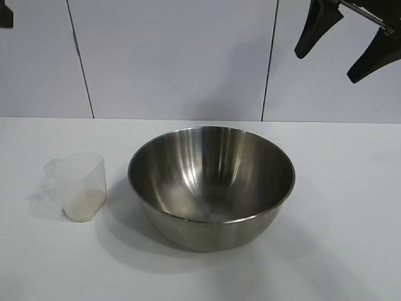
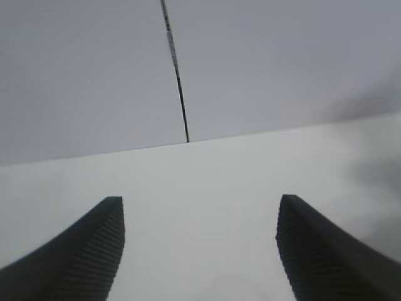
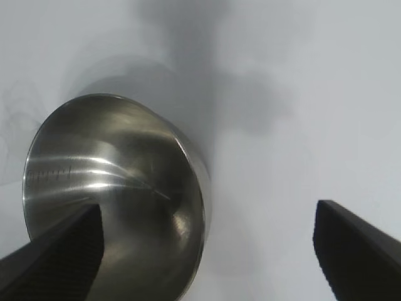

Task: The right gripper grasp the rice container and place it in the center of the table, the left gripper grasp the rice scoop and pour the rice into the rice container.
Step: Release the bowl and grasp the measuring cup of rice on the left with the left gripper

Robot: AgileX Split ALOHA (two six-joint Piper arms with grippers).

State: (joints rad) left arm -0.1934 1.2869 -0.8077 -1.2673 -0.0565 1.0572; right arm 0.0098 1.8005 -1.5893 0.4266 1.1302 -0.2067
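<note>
The rice container [image 1: 212, 179], a large shiny steel bowl, stands upright and empty near the middle of the white table [image 1: 338, 207]; it also shows in the right wrist view [image 3: 113, 194]. The rice scoop [image 1: 78, 185], a small frosted plastic cup, stands upright to the bowl's left with a low layer of rice [image 1: 83, 205] in its bottom. My right gripper [image 1: 328, 47] is open and empty, high above the bowl's right side. My left gripper [image 2: 199, 216] is open and empty over bare table; only a dark corner of the left arm [image 1: 5, 14] shows in the exterior view.
A white panelled wall [image 1: 175, 56] with dark vertical seams rises behind the table's far edge. Bare tabletop lies to the right of the bowl and in front of it.
</note>
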